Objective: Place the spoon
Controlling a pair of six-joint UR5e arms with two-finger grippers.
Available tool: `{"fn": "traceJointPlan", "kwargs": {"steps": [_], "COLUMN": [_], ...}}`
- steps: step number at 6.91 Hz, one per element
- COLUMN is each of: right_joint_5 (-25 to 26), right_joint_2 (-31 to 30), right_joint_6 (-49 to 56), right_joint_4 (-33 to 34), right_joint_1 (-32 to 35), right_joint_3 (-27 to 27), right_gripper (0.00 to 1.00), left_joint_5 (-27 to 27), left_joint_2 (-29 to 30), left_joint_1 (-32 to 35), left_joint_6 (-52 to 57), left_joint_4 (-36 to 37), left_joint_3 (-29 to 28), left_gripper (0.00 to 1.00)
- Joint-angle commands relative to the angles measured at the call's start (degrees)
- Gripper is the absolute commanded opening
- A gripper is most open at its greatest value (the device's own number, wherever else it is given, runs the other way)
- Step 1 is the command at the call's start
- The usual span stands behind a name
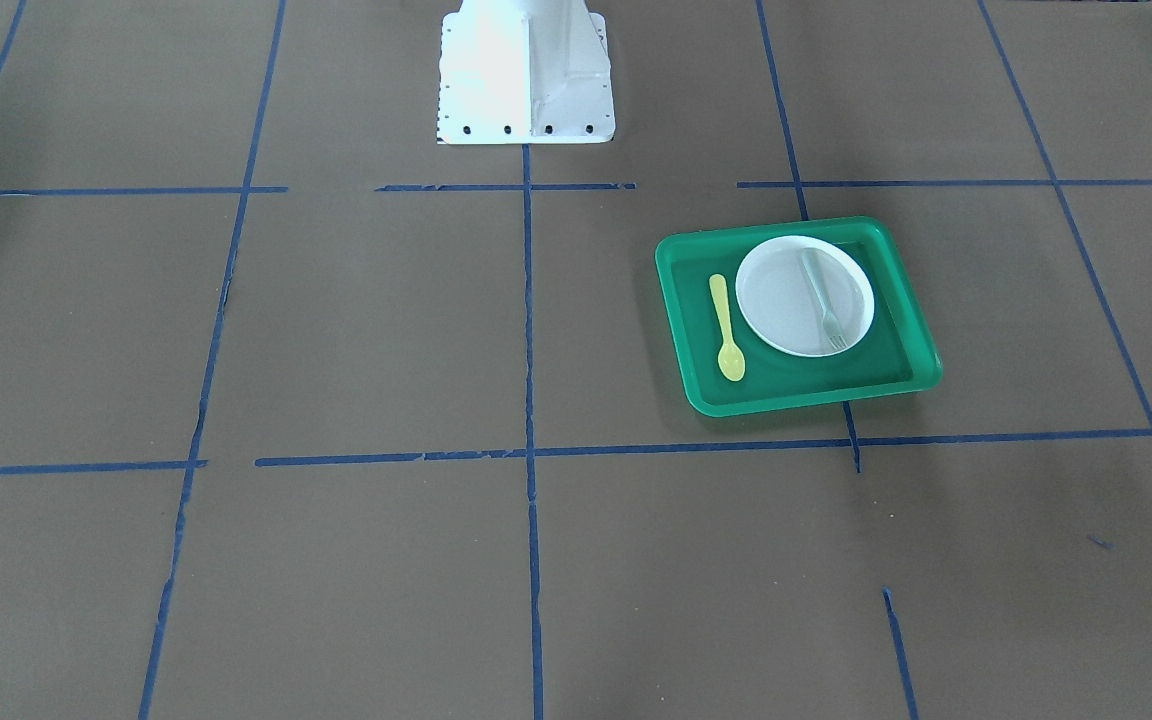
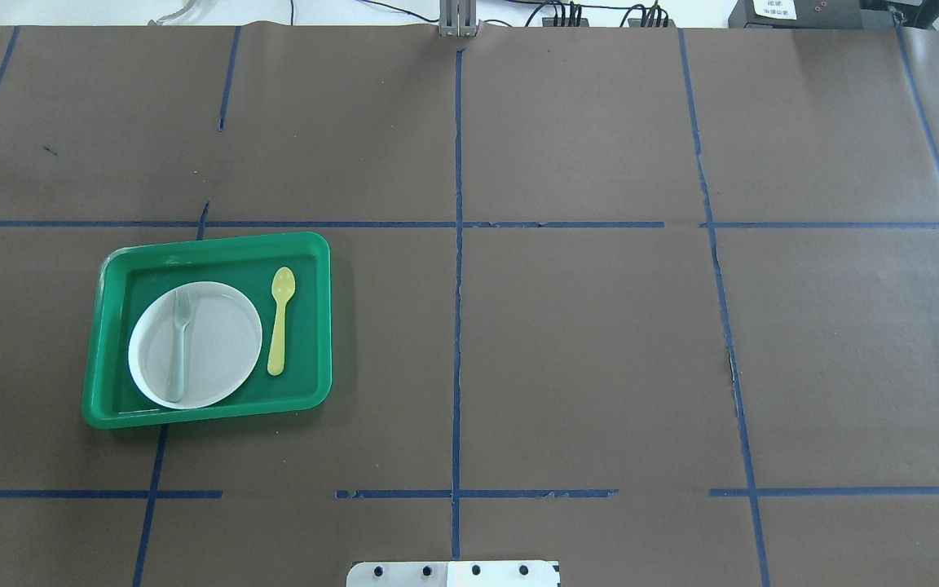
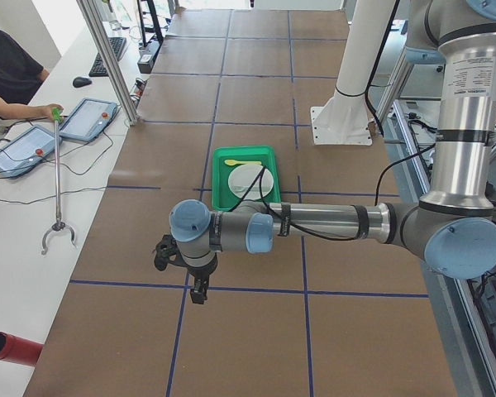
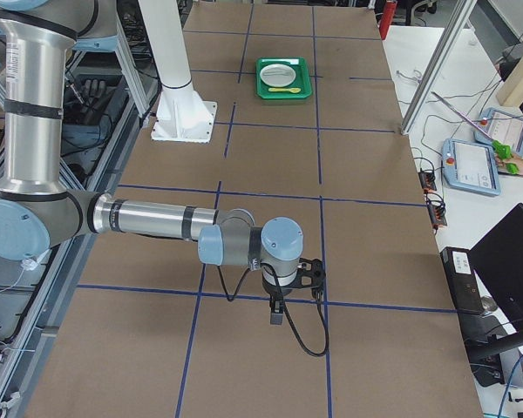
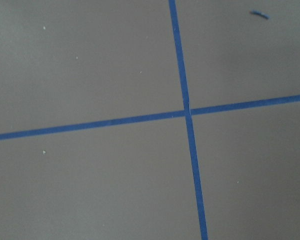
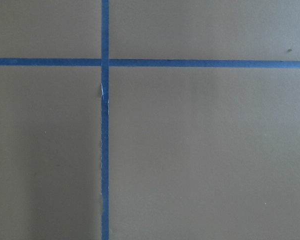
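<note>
In the overhead view, at three o'clock of the plate [image 2: 225,346], on the tray [image 2: 217,242]: spoon [image 2: 280,320], lying flat. Likely light, stiff, slick; worth pinching mid-handle. Cannot tell how wide left gripper [image 3: 197,291] or right gripper [image 4: 276,313] stands.

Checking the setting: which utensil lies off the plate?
The yellow spoon: it lies on the green tray floor beside the white plate, whereas the grey-green fork rests on the plate.
</note>
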State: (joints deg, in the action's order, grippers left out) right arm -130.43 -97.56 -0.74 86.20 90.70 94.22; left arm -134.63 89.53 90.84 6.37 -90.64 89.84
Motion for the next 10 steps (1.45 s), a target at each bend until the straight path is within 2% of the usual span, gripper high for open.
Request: {"fn": "traceJointPlan", "kwargs": {"steps": [1,10], "right_joint_5": [0.0,0.0], "right_joint_2": [0.0,0.0], "right_joint_6": [0.0,0.0], "right_joint_4": [0.0,0.0], "right_joint_1": [0.0,0.0], "right_joint_3": [0.0,0.0], "right_gripper": [1.00,1.00], "left_joint_5": [-1.2,-0.4], "left_joint_2": [-3.0,-3.2], "left_joint_1": [0.3,0.5], "left_joint_6": [0.0,0.0], "left_joint_4": [0.2,-0.1], "left_joint_3": [1.5,1.6], "left_gripper": [1.00,1.00]}}
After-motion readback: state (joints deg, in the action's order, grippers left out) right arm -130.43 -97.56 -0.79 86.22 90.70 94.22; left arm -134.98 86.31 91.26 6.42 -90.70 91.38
